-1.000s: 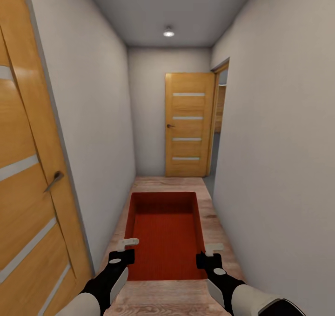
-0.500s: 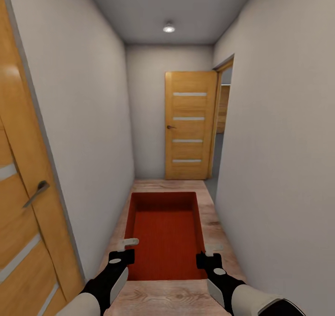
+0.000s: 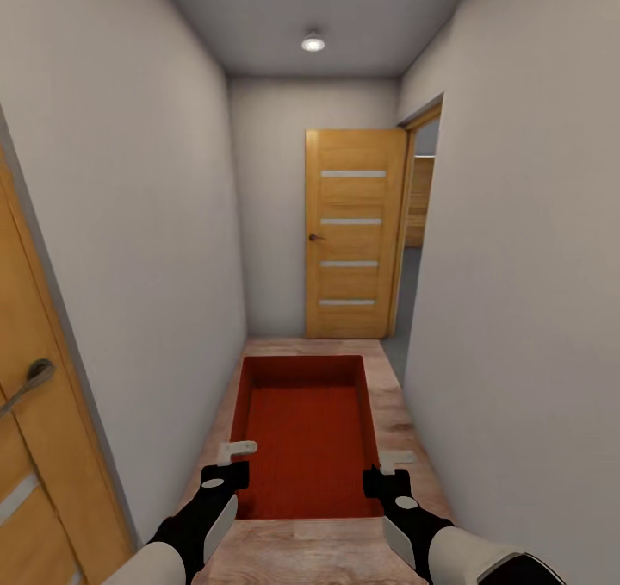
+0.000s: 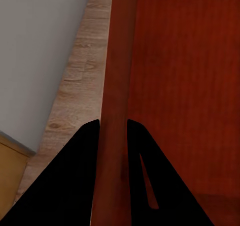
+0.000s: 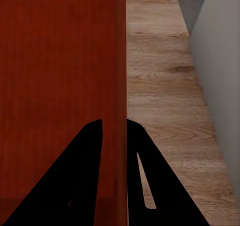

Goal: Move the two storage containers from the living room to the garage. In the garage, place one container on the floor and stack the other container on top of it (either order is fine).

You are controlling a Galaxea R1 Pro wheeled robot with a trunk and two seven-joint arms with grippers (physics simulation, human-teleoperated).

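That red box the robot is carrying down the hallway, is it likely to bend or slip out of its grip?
The storage container probably stays stiff: its walls look straight though held only at the two sides. The left gripper and right gripper each pinch a thin, smooth-looking wall, so it could slip. Being open and empty, it is likely light.

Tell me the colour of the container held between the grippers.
Orange-red, plain inside and out; the storage container shows best in the head view.
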